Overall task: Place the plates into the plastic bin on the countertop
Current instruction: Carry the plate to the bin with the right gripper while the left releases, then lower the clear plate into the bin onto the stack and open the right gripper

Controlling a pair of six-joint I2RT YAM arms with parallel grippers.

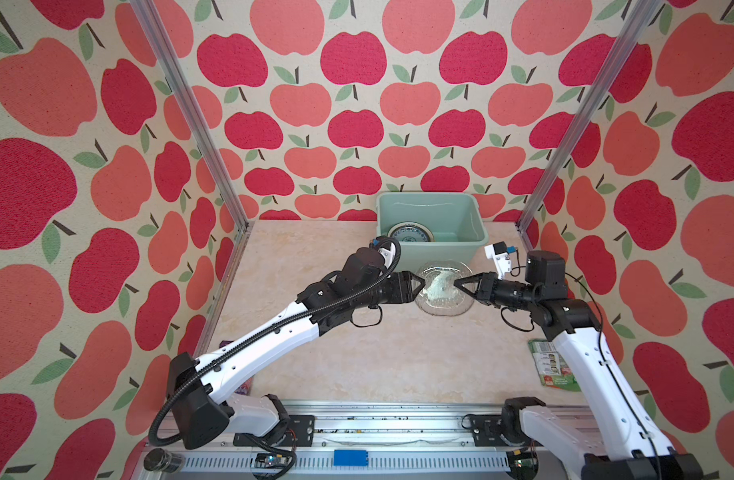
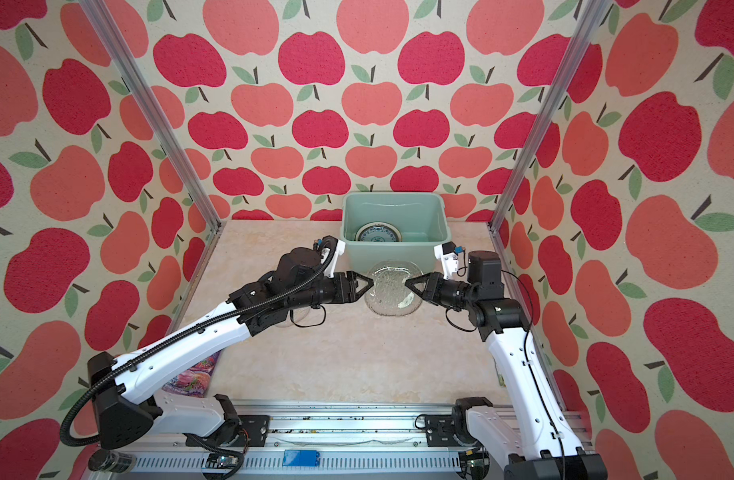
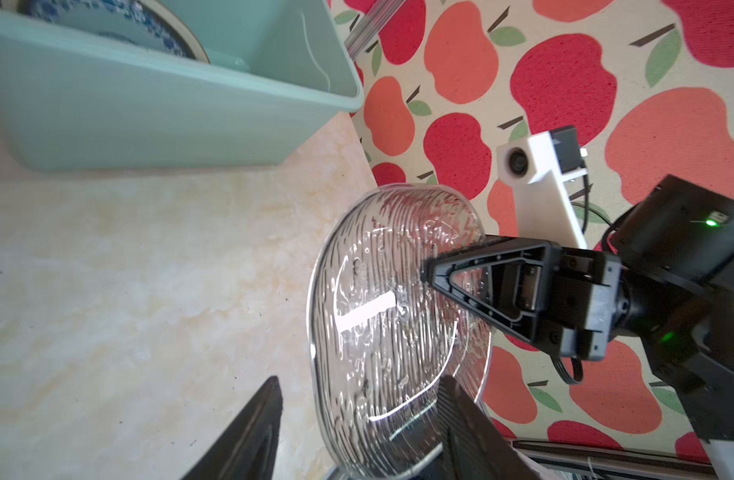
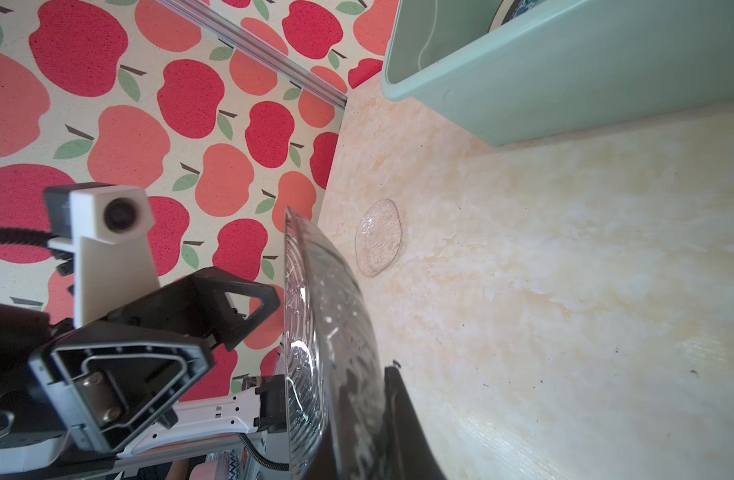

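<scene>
Glass plate [image 1: 440, 293]: aloft over the bench [image 1: 357, 340], just in front of the bin [image 1: 436, 254].
Right gripper [image 1: 456, 284]: clamped on its rim.
Left gripper [image 1: 420, 284]: jaws apart, astride the opposite rim.
Blue plate [image 1: 411, 236]: inside the bin.

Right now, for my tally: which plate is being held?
The large clear glass plate, clamped in the right gripper; the small clear plate lies on the countertop, the blue plate in the bin.
</scene>
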